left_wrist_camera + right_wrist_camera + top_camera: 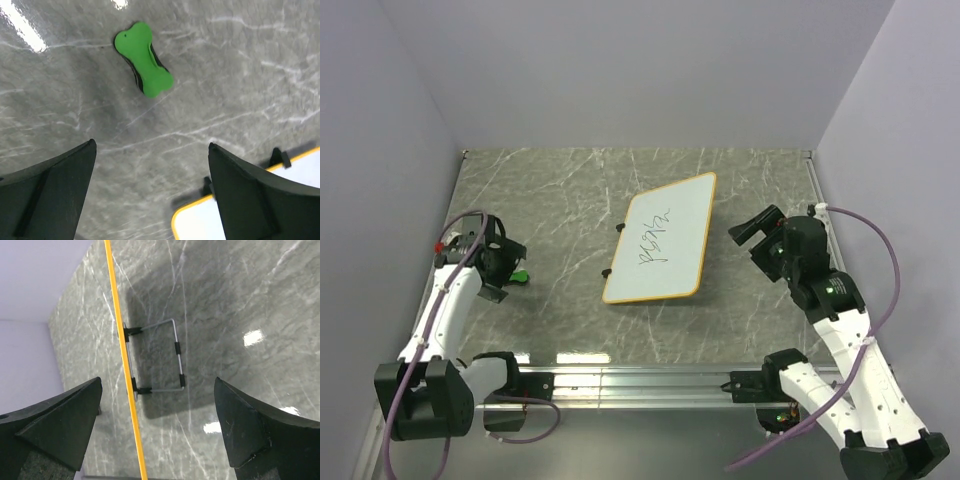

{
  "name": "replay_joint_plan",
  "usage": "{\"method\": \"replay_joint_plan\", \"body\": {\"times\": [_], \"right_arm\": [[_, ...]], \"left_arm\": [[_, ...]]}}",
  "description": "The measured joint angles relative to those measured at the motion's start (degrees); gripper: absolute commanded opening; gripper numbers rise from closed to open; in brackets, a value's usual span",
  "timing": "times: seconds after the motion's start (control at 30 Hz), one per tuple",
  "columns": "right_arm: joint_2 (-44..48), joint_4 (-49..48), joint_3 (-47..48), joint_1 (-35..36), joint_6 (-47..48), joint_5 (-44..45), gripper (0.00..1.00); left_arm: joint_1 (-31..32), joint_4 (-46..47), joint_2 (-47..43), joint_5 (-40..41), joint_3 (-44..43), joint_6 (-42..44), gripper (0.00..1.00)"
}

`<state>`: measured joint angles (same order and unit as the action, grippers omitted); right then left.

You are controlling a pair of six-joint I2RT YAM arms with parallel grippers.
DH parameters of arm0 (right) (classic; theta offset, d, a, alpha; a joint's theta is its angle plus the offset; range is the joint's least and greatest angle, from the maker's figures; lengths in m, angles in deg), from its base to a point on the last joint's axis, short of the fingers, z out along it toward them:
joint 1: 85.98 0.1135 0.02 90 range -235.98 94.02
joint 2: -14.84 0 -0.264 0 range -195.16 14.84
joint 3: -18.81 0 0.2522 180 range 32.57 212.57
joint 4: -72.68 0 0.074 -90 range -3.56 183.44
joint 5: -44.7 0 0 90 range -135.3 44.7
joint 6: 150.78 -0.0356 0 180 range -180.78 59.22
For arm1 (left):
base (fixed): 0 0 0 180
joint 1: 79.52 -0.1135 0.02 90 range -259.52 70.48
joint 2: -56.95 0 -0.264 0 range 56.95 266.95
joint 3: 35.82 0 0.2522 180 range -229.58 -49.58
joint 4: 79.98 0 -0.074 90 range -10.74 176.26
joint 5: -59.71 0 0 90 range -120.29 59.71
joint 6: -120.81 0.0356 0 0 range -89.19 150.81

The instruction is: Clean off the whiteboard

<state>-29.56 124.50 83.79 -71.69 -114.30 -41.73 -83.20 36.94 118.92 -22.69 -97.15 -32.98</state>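
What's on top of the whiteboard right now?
The whiteboard carries only dark scribbles near its middle; no object rests on it. The green eraser lies apart from it. Its whole face shows uncovered.

Even overhead light, white glare on glossy table (235,70), soft shadow beside whiteboard (665,240)

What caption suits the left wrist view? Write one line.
Open left gripper hovers above the gray table, green bone-shaped eraser ahead, whiteboard corner at lower right.

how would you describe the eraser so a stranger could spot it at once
On the grey marbled table, look to the left side, apart from the whiteboard in the middle. By the left arm's open claw lies the eraser: small, bone-shaped, and the only bright green thing there.
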Motion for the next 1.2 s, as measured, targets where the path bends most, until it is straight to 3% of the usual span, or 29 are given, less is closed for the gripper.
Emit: {"method": "replay_joint_plan", "body": {"times": [0.37,0.57,0.7,0.77,0.87,0.93,0.97,1.2], "right_arm": [[7.96,10.01,-1.86,0.02,4.59,0.15,0.99],[13.29,14.29,-3.26,0.02,5.64,0.98,0.99],[13.62,15.96,-3.5,0.02,6.47,2.32,0.99],[13.44,16.22,-3.5,0.02,6.8,2.78,0.99],[12.83,16.22,-3.48,0.02,7.15,2.91,0.98],[12.28,15.98,-3.48,0.0,7.56,2.84,0.98],[11.96,15.91,-3.39,0.0,7.85,2.82,0.98],[6.82,13.11,3.23,0.0,13.16,0.59,0.98]], "left_arm": [[-2.78,6.58,9.51,1.7,0.59,-10.43,0.86],[-4.63,10.6,15.21,1.46,0.92,-11.76,0.84],[-4.87,13.33,17.53,1.22,2.21,-11.89,0.77],[-5.05,14.91,18.93,0.92,2.73,-11.85,0.68],[-5.25,17.49,21.77,0.15,3.06,-11.13,0.45],[-5.35,18.97,23.17,-0.85,2.99,-10.51,0.1],[-5.38,19.69,23.41,-1.33,2.95,-10.03,0.0],[-5.33,20.7,27.28,-3.1,-1.46,-4.2,0.0]]}}
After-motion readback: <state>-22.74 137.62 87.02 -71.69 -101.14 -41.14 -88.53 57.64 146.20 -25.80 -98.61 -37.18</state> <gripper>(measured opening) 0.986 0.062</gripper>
